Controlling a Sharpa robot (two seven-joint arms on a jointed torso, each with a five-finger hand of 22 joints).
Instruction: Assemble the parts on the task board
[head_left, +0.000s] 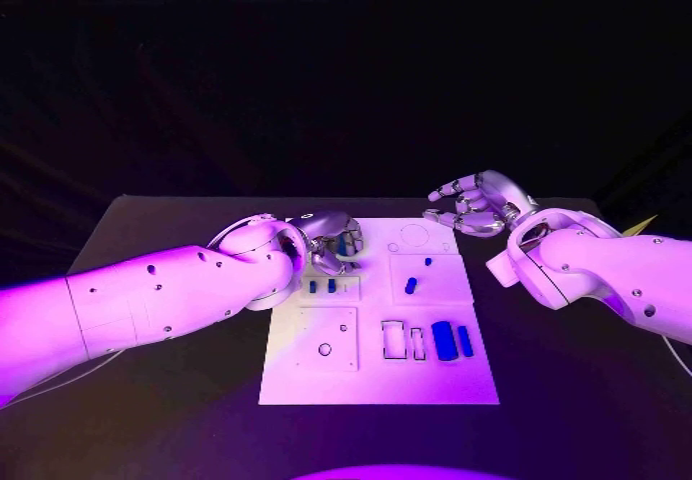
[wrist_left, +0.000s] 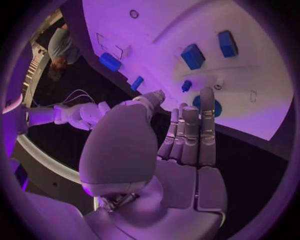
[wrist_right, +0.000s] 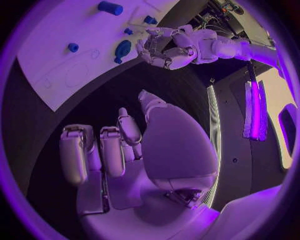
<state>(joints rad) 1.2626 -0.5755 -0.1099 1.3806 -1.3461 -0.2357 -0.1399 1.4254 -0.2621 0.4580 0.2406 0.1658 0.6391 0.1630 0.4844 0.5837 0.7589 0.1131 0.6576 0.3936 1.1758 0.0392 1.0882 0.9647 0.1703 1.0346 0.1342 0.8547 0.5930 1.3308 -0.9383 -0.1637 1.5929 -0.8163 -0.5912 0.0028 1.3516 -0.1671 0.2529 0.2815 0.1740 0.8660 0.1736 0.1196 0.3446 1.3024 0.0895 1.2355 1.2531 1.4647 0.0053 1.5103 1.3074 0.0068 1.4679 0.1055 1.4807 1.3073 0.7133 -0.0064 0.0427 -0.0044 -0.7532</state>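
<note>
White rectangular task board (head_left: 378, 385) lying flat at the middle of the black table (head_left: 159, 400), marked off into square panels and outlined recesses. Near its front edge, a broad blue block (head_left: 444, 340) and a slimmer blue bar (head_left: 464, 340) side by side, just beside two empty rectangular outlines. On the middle right panel, a small blue peg (head_left: 411, 286). On the middle left panel, two short blue pieces (head_left: 322, 286). Left hand (head_left: 333, 240) over the board's far left corner, fingers straight and close together, holding nothing. Right hand (head_left: 477, 205) above the far right corner, fingers curled but apart, holding nothing.
</note>
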